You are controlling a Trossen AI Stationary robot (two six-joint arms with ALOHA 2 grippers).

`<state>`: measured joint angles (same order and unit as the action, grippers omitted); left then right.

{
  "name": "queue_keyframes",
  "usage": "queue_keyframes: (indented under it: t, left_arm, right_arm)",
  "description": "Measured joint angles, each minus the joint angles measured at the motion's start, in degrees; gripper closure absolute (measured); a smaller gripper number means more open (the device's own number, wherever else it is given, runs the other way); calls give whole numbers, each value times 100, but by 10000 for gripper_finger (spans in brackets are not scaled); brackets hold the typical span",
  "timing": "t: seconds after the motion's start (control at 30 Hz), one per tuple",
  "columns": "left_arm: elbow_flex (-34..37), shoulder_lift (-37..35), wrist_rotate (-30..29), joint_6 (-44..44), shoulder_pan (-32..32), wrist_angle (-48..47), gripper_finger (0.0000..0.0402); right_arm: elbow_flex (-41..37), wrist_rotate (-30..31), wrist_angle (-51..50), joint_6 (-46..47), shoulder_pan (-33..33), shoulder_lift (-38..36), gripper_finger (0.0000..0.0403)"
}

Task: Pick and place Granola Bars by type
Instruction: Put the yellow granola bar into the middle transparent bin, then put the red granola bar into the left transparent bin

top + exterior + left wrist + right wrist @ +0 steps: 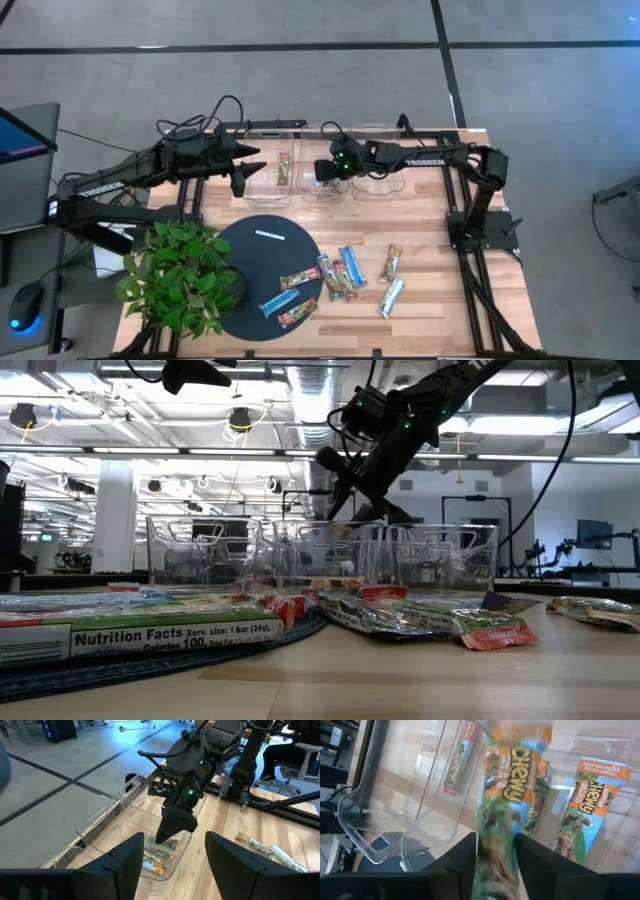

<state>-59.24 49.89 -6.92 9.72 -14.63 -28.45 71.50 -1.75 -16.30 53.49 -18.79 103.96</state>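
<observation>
Three clear bins stand in a row at the table's far side. My right gripper [322,183] reaches down into the middle bin [325,192], opening around a green and orange granola bar [512,775]. Two more bars of that kind [585,805] lie on the middle bin's floor. The left bin [268,160] holds a single red and green bar [283,168]. Several other granola bars [335,280] lie flat near the table's front. My left gripper [172,865] hovers open beside the left bin, with nothing between its fingers. My right gripper has one end of the green bar [496,851] between its two fingers, and the bar fills the gap between them. The fingers slant down into the bin from the table's right side and lie along the bar. Its free end [520,740] points ahead, low over the bin floor.
A black round mat [262,262] with a thin white strip [270,235] lies at the front left. A leafy plant [180,275] stands at the mat's left edge. The right bin [375,170] sits under my right arm. Bare wood lies between the bins and the loose bars.
</observation>
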Motion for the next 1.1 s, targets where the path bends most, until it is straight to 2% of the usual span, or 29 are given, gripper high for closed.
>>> queue_keyframes:
  t: [0.33, 0.43, 0.57, 0.73, 0.87, 1.1]
  left_arm:
    - [0, 0, 0, 2, 0, 0, 196]
    - [0, 0, 0, 2, 0, 0, 196]
    - [0, 0, 0, 2, 0, -2, 196]
    - [0, 2, 2, -27, 0, -7, 196]
    - [0, 2, 28, -122, 0, -9, 196]
    - [60, 0, 250, -174, -2, -23, 196]
  right_arm:
    - [-11, 21, 102, -77, 0, -17, 190]
    - [-15, 108, 338, -354, 38, -164, 181]
    - [-15, 561, 368, -746, 157, -608, 177]
    - [-11, 831, -31, -1256, 372, -1351, 177]
    - [-11, 1115, -697, -1492, 829, -1903, 177]
    - [-11, 2454, -2255, -1203, 2126, -2513, 177]
